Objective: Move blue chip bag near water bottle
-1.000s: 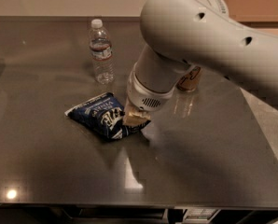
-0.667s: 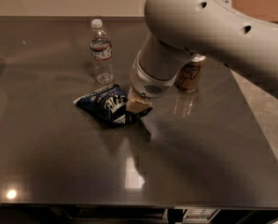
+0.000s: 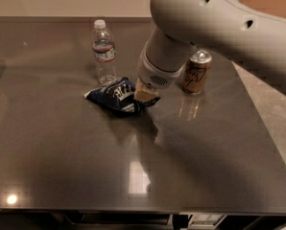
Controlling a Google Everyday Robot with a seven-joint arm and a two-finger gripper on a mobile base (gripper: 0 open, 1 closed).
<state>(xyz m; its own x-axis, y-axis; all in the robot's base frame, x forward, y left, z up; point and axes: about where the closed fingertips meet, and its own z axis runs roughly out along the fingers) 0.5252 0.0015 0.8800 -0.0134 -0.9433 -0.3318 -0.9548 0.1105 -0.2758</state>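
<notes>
Left of the claw (image 3: 145, 96), which is letting go of its right end, lies the blue chip bag (image 3: 113, 95); water bottle (image 3: 104, 51) just beyond.

table (image 3: 61, 166): dark, glossy, glare spots toward front edge
water bottle (image 3: 104, 51): upright, back left
blue chip bag (image 3: 112, 95): just in front of bottle
soda can (image 3: 196, 72): upright, right of bag
gripper (image 3: 145, 96): at bag's right end

gripper (image 3: 145, 96) at blue chip bag (image 3: 112, 94) mostly hidden by arm (image 3: 215, 23); arm cropped top and right
</notes>
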